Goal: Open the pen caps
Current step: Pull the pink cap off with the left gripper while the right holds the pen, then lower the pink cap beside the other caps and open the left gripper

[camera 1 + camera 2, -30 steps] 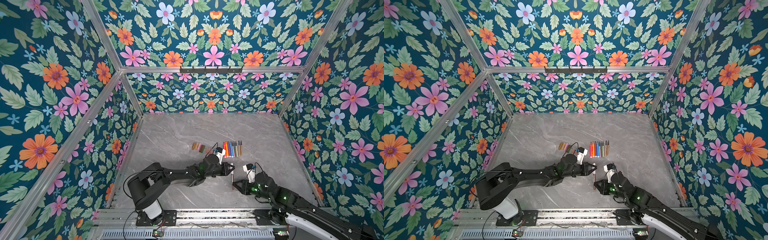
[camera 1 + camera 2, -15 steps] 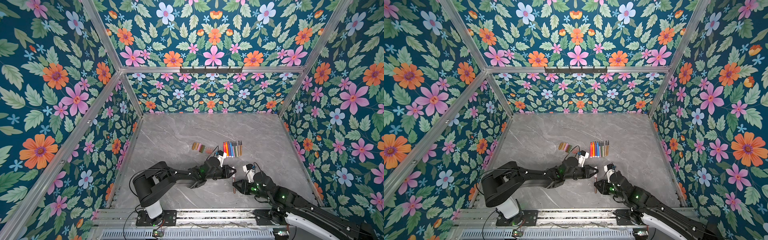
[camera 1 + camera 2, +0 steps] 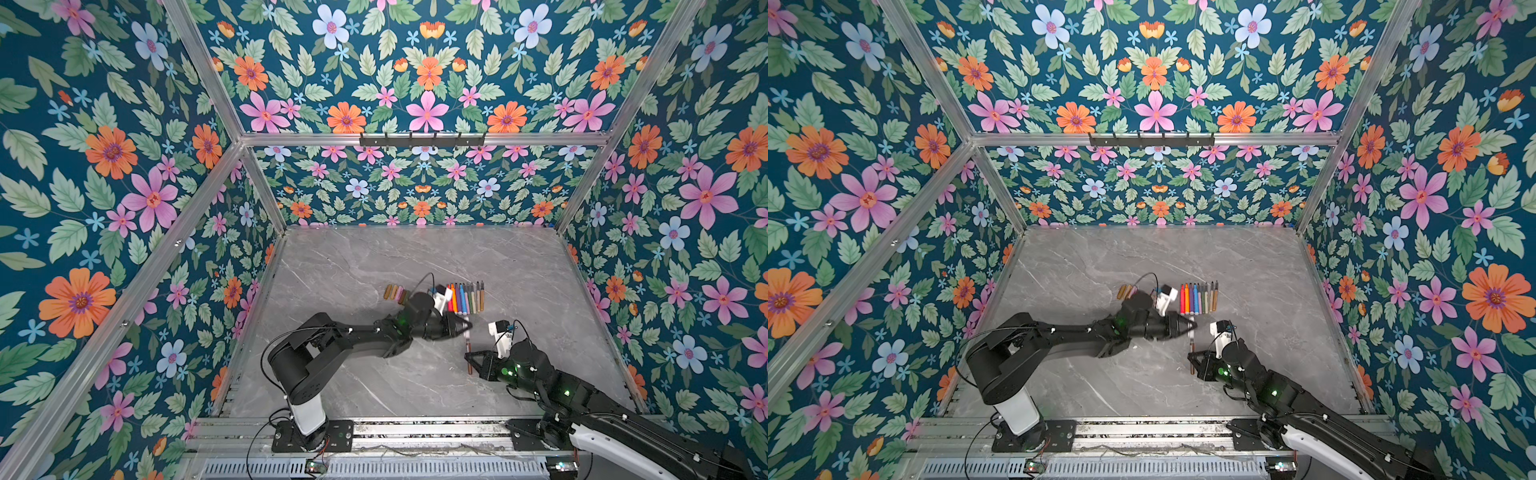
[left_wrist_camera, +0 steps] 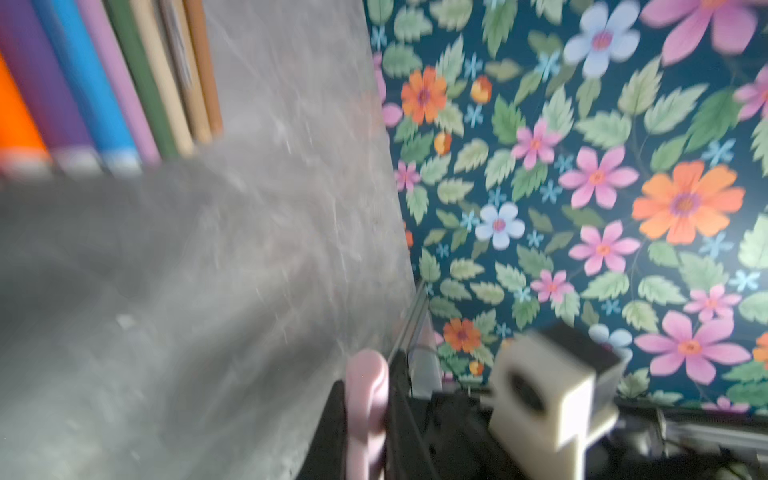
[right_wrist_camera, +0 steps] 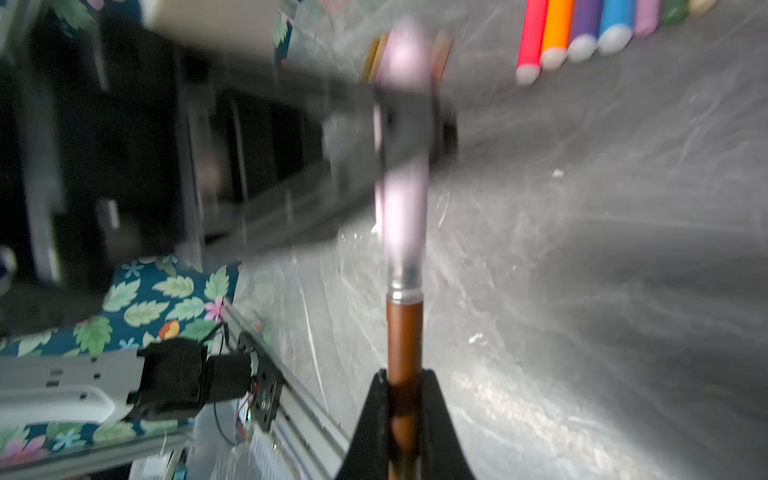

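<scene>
Squarely within right claw (image 5: 405,378), brown pen (image 5: 404,332)

brown pen (image 5: 405,345) with pale pink cap (image 5: 401,208), row of pens (image 3: 465,299) red, orange, purple, blue, pink, green, tan, grey marbled surface (image 3: 353,257), teal floral walls (image 3: 124,187)

The left arm (image 3: 345,341) and right arm (image 3: 559,384) are black, with white base segments and green lights. The left gripper (image 3: 464,328) and right gripper (image 3: 470,360) are black and tapered.
</scene>
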Controlling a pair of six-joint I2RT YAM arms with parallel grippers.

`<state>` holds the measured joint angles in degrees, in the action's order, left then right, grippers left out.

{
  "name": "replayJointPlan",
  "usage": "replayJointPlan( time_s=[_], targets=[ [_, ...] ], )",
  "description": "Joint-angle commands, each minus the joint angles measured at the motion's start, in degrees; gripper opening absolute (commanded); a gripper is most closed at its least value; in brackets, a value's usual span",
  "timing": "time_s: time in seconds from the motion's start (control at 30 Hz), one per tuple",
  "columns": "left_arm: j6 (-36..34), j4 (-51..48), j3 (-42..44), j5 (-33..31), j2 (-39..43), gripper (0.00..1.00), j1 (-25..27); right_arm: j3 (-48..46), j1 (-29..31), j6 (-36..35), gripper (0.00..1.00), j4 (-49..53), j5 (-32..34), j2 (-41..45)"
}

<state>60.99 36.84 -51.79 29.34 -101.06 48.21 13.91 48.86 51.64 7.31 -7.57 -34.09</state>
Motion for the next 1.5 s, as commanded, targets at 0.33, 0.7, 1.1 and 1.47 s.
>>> replayJointPlan(
  time_s=[0.33,0.7,1.1,1.47],
  targets=[
    [-10.7,-14.6,-6.0,-6.7,5.0,0.0,-7.5,-1.5,-0.1,-0.1,0.0,1.8,-1.0,0.9],
    [-35.0,-49.5,-8.6,-14.8,9.8,0.0,-28.4,1.1,-1.1,-2.8,0.0,2.9,-1.5,-1.5],
    [-43.8,-57.0,-24.7,-10.5,-10.0,0.01,-33.5,1.7,-1.6,-2.0,0.0,7.3,0.7,2.8],
    [-44.5,-56.6,-25.0,-5.1,-14.5,0.09,-34.3,0.5,-1.7,-0.6,0.0,3.7,2.2,0.6]
  ],
)
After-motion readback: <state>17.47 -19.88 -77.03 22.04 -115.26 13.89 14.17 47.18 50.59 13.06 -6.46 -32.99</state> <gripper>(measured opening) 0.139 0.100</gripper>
